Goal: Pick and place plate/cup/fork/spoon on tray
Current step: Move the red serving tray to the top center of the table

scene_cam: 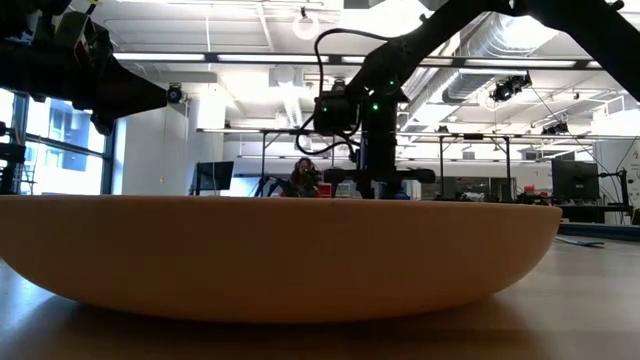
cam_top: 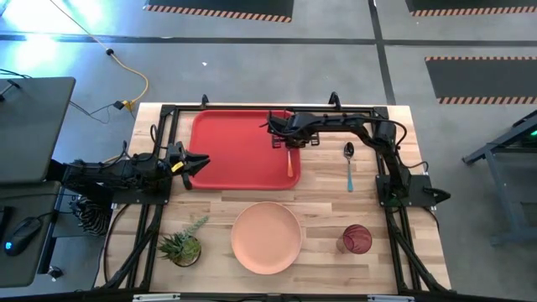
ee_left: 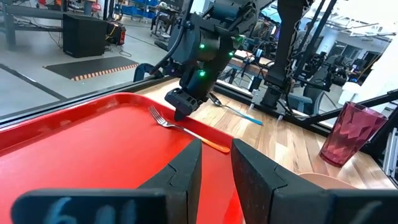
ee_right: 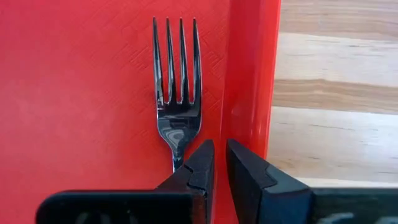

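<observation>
The fork lies in the red tray along its right rim, with its tines flat on the tray floor and its orange handle toward the near side. My right gripper is over the fork's neck, pointing down, its fingers a narrow gap apart. My left gripper waits at the tray's left edge, slightly open and empty. The pink plate, the dark-red cup and the blue-handled spoon rest on the table. My right gripper has one fingertip right over the fork's neck, which passes out of sight behind that finger. I cannot tell whether it touches. The gap between the fingers shows the tray's rim, not the fork. The fork lies flat on the tray.
A small potted plant stands at the near left corner. The plate fills the low view. The spoon lies on bare wood to the right of the tray, and the cup stands to the right of the plate. Most of the tray floor is bare.
</observation>
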You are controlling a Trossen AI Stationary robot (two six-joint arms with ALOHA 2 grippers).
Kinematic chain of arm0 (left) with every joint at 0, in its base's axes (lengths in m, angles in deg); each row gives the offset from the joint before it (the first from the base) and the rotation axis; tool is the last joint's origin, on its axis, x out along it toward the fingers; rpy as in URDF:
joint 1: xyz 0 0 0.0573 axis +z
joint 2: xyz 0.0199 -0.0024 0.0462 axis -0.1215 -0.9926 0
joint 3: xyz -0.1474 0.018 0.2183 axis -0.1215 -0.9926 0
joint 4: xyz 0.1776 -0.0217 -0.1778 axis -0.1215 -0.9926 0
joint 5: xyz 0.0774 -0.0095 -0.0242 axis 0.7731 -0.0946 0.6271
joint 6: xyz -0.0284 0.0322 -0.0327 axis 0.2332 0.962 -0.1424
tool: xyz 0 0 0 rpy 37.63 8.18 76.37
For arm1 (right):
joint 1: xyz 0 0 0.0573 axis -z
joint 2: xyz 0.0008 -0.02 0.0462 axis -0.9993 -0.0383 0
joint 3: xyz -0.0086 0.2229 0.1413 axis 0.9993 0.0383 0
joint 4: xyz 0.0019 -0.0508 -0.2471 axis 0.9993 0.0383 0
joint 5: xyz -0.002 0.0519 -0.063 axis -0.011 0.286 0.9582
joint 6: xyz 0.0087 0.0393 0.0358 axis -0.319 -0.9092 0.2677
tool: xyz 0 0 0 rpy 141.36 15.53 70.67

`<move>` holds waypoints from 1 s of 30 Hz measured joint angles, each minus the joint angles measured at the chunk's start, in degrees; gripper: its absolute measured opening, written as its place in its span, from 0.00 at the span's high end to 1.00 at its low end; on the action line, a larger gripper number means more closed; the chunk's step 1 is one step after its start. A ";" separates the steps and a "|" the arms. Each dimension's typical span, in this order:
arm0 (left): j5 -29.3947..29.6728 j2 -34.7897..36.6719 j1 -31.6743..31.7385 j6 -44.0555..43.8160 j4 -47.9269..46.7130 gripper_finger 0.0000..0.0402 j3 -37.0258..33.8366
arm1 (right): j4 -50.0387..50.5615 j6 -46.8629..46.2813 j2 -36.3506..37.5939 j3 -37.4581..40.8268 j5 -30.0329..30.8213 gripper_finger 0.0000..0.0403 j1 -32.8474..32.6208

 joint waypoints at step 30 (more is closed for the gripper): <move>-0.02 -0.02 0.02 0.00 0.00 0.81 0.00 | 14.30 0.57 0.00 0.00 3.43 0.91 1.91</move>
